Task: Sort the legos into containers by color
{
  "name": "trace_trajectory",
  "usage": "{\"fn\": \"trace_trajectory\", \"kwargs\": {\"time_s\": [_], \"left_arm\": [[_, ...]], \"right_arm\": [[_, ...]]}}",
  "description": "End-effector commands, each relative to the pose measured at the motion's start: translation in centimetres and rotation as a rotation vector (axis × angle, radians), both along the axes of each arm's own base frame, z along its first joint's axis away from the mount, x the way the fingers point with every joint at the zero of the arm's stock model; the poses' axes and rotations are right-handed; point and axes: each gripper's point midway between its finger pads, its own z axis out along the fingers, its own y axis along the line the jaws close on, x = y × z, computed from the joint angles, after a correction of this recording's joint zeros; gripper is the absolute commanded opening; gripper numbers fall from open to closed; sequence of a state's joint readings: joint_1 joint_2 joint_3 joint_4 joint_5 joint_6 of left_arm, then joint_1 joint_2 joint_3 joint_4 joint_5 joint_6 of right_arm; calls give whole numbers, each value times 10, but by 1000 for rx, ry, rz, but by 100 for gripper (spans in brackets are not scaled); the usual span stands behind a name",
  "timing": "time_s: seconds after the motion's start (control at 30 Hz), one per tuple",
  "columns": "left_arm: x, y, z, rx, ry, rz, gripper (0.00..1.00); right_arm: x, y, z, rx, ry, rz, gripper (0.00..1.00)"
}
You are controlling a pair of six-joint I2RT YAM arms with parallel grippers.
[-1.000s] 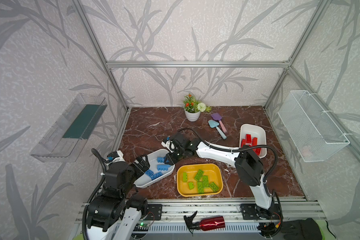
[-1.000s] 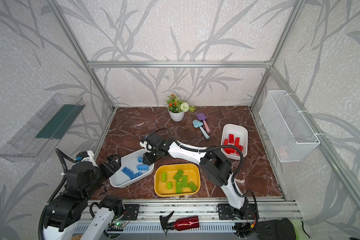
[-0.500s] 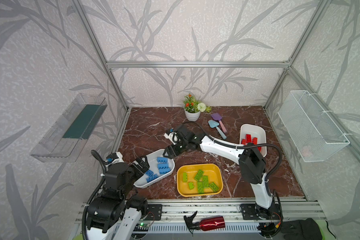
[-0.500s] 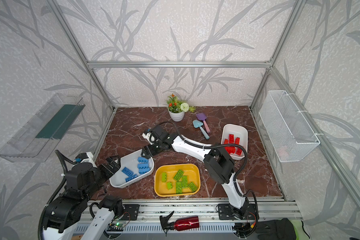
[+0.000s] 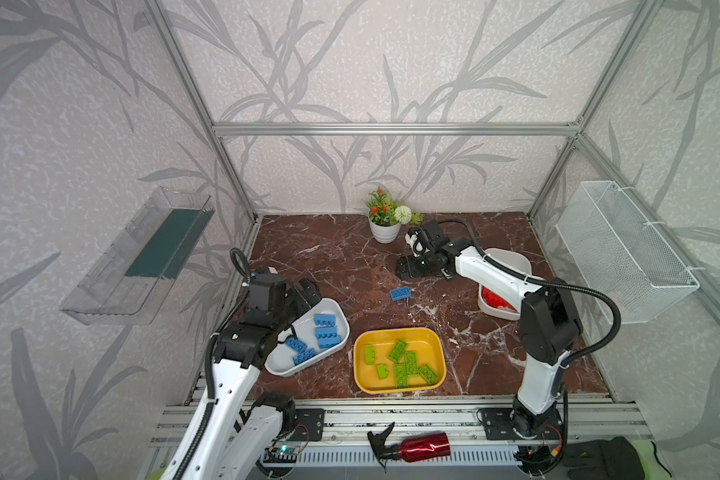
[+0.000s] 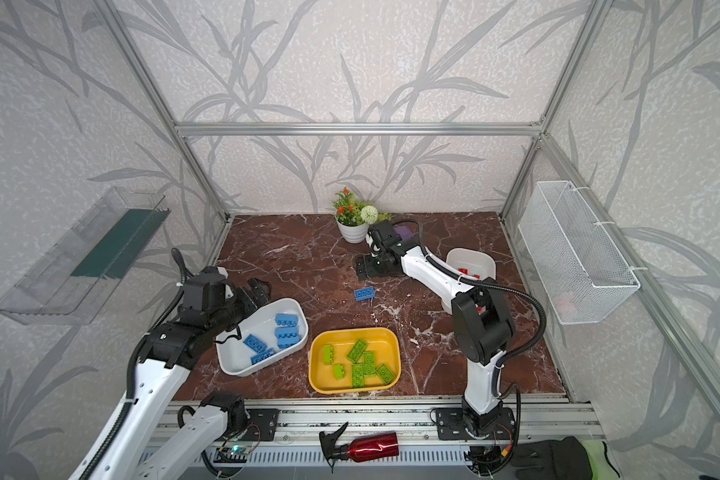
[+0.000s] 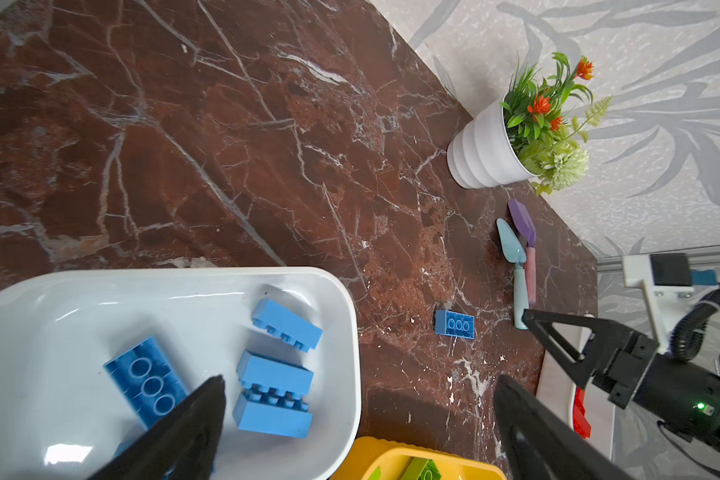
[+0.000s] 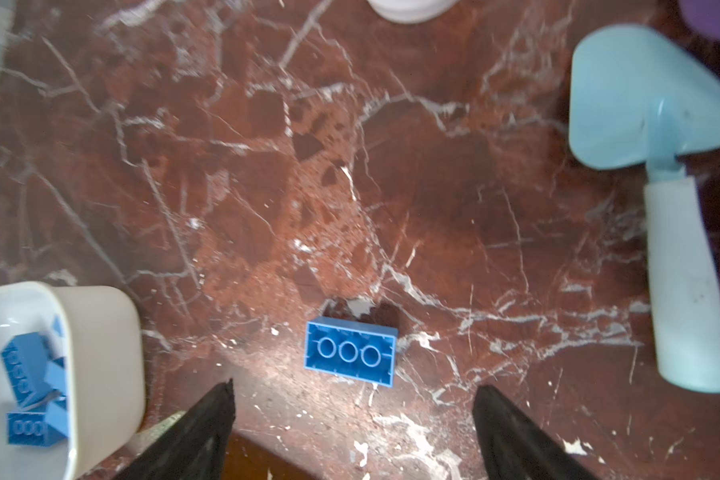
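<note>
**While Both Claws Gape, One Blue Brick Lies Loose on the Marble**

Although three tubs hold bricks, a stray blue brick (image 5: 400, 294) (image 6: 364, 293) lies on the bare marble tabletop (image 5: 316, 257) near the middle of the dial, taking the back wall as 12 in both top views. It lies studs down, with three rings showing on its hollow underside in the right wrist view (image 8: 350, 355).

At 12 o'clock of that brick hangs the right claw (image 5: 406, 268) (image 8: 354, 388). Its jaws are spread wide with nothing between them, and its tips are clear of the brick.

At 8 o'clock sits a white tub (image 5: 283, 361) holding five blue bricks (image 5: 325, 332). The left claw (image 5: 306, 293) (image 7: 360, 380) hangs over its 11 o'clock end, also spread wide and empty.

At 6 o'clock the yellow tub (image 5: 437, 345) holds the green bricks (image 5: 404, 361). At 3 o'clock a second white tub (image 5: 512, 259), partly hidden by the right arm, holds red bricks (image 5: 495, 299).

The flower pot (image 5: 385, 232) stands at 12 o'clock by the wall. In the left wrist view a pale blue shovel (image 7: 512, 245) and a purple shovel (image 7: 522, 222) lie side by side between the pot and the red tub.
</note>
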State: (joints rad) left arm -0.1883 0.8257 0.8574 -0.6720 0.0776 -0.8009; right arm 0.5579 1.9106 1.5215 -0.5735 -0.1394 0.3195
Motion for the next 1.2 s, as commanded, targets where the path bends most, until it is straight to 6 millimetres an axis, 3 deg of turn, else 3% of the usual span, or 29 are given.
{"fn": "trace_trajectory", "kwargs": {"time_s": [0.0,0.13,0.3,0.5,0.83,1.17], "left_arm": [[21,-23,17,-5,-65,-86,99],[29,-43,18,57,-54,-161,99],[30,-49,11,57,-37,-188,99],[24,-46,1,76,-12,-189,99],[11,-28,1,106,-42,-126,99],[-6,-18,-2,102,-36,-87,99]], "right_arm": [[-9,-8,-27,-64,71,-27,90],[-9,-10,-44,-81,95,-49,90],[-9,-5,-59,-107,121,-36,90],[-12,8,-70,-129,138,-15,88],[-19,29,-82,-141,164,23,83],[-16,15,-91,-240,165,1,48]]}}
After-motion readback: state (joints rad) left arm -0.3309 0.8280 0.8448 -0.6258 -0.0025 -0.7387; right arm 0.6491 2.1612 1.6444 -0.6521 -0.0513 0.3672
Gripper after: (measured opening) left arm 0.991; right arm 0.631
